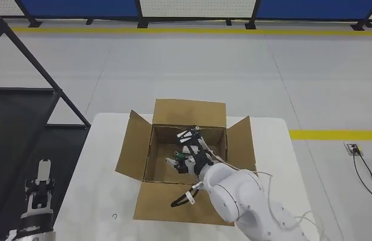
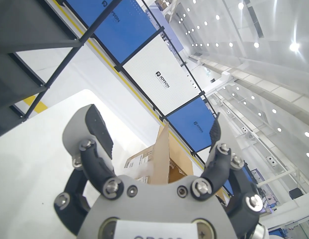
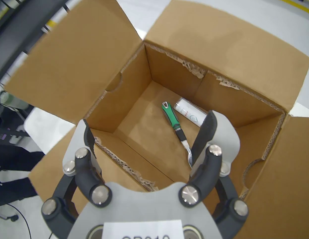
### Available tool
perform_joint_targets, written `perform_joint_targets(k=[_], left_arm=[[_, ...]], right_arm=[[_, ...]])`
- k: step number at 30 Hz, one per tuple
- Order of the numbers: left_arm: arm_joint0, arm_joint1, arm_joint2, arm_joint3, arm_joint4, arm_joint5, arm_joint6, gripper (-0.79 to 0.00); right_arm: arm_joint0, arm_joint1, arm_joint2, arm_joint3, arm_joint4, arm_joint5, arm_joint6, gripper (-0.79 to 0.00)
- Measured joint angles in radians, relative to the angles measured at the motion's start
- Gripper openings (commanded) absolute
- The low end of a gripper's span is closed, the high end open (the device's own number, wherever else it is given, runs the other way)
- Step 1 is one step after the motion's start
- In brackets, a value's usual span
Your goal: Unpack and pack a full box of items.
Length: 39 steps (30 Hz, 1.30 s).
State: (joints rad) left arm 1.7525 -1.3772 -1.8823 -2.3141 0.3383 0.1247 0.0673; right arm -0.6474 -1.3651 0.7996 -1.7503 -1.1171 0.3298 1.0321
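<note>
My right tool (image 3: 148,123) hangs wide open with nothing in it, above the mouth of the cardboard box (image 3: 174,73), looking down inside. My left tool (image 2: 154,118) is just as wide open and empty, off to the side near the edge of the white surface (image 1: 102,181), well apart from the box.

The box stands on the surface with all four flaps folded out. On its floor, close to one wall, lie a green-handled utensil (image 3: 172,119) and a white tube (image 3: 189,113), just beside each other; I cannot tell whether they touch.

I judge the unpacking nearly done, with these two left to lift out. The trouble I foresee comes from how they lie. The utensil is thin and flat on the cardboard, so my pads may scrape over it and close on nothing. The tube looks round and could roll off if nudged. With the pair so near each other and the wall, a wide descent could catch both, or jam a finger against the cardboard and shove the box.
</note>
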Motion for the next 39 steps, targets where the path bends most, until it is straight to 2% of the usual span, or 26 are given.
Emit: perform_joint_targets(k=[2,5,8,12,17,28,38,39], left_arm=[[-0.01,0.0,0.001,0.002,-0.007,0.028,-0.021,0.0],[-0.019,0.0,-0.009,0.0,-0.023,0.057,-0.04,0.0],[-0.018,0.0,-0.025,0.0,-0.053,0.066,-0.059,0.0],[-0.017,0.0,-0.045,-0.001,-0.082,0.072,-0.081,0.0],[-0.02,0.001,-0.044,-0.002,-0.081,0.076,-0.103,0.0],[-0.02,0.002,-0.043,-0.002,-0.078,0.075,-0.103,0.0],[-0.017,0.0,-0.042,-0.001,-0.107,0.069,-0.105,0.0],[-0.017,0.0,-0.042,-0.001,-0.108,0.07,-0.106,0.0]], right_arm=[[0.101,-0.028,-0.063,0.104,-0.028,0.03,0.103,0.0],[0.22,-0.07,-0.141,0.255,-0.028,0.02,0.195,0.0],[0.295,-0.108,-0.197,0.389,-0.002,-0.019,0.222,0.0],[0.339,-0.145,-0.241,0.526,0.05,-0.107,0.219,0.0],[0.37,-0.187,-0.255,0.693,0.111,-0.119,0.22,0.0],[0.369,-0.191,-0.255,0.708,0.121,-0.12,0.213,0.0],[0.398,-0.231,-0.287,0.867,0.114,-0.296,0.187,0.0],[0.404,-0.236,-0.289,0.886,0.119,-0.317,0.183,-0.095]])
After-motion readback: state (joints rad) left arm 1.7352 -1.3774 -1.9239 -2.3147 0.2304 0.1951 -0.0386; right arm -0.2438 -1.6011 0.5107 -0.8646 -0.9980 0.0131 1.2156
